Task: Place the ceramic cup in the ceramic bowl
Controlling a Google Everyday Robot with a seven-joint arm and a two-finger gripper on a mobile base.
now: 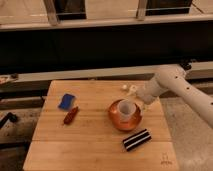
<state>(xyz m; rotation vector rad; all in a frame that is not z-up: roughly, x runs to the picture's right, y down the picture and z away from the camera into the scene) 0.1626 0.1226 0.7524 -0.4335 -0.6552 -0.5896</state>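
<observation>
The white ceramic cup (126,107) stands upright inside the copper-coloured ceramic bowl (120,121), on the right half of the wooden table (90,145). My gripper (138,103) is at the end of the white arm that reaches in from the right. It sits just behind and to the right of the bowl, with a gap between it and the cup.
A black-and-white striped block (137,139) lies just in front of the bowl. A blue object (66,101) and a red-brown object (70,115) lie on the left half. Small white lumps (129,89) lie behind the bowl near the far edge.
</observation>
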